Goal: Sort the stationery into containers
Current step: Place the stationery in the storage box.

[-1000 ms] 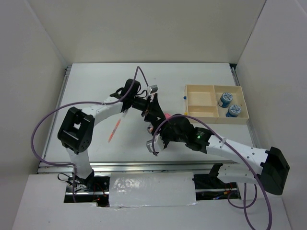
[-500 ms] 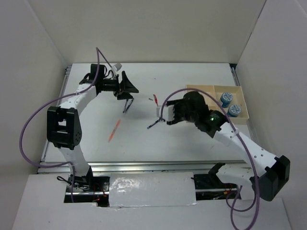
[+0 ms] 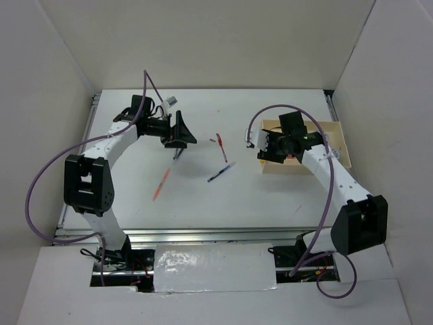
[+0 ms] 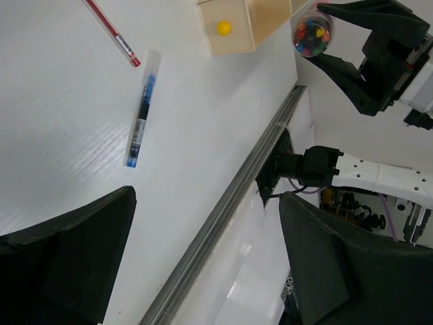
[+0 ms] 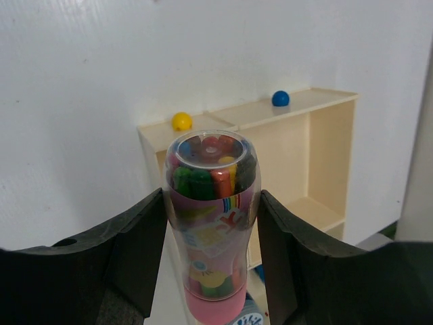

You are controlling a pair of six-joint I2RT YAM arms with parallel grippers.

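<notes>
Your right fingers (image 3: 274, 145) are now hanging over the light tan wooden compartment tray (image 5: 331, 162), whereas a second ago they were sitting high over mid-surface, close against the left arm. They are clamping the short pink plastic cylinder (image 5: 211, 196), its clear top showing coloured tips, and holding it tilted just above the tray's near end. Your left fingers (image 3: 181, 132) are standing spread wide with nothing between them, having drawn back to the far left. By my reading the cylinder is needing only a lowering and a release. The thin orange pen (image 3: 161, 184), thin red pen (image 3: 221, 147) and thin dark blue pen (image 3: 221, 172) are lying loose on the white surface (image 3: 203, 203), apart from the tray and waiting to be sorted. Inside the tray, the compartments behind the cylinder are showing bare wood. A blue-and-white round roll (image 5: 249, 318) is peeking in below the cylinder, and the arm is hiding the rest
</notes>
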